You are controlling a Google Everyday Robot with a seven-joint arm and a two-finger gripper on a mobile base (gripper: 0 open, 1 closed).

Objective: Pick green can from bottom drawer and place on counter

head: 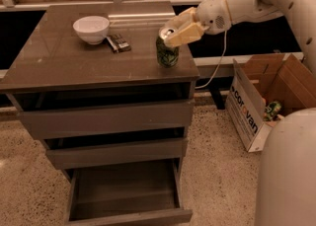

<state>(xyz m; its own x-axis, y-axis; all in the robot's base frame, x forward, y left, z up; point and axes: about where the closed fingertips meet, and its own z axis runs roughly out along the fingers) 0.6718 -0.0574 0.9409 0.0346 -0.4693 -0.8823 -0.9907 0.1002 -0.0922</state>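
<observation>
The green can (168,55) is held upright just above the counter (74,57), near its right front corner. My gripper (173,31) reaches in from the right, and its cream fingers (186,34) close around the can's silver top. The bottom drawer (126,195) is pulled open below, and its tray shows nothing inside.
A white bowl (92,28) and a small dark flat object (118,42) sit on the counter's far left part. An open cardboard box (266,101) with a greenish can (271,110) inside stands on the floor at right. My white base (286,170) fills the lower right.
</observation>
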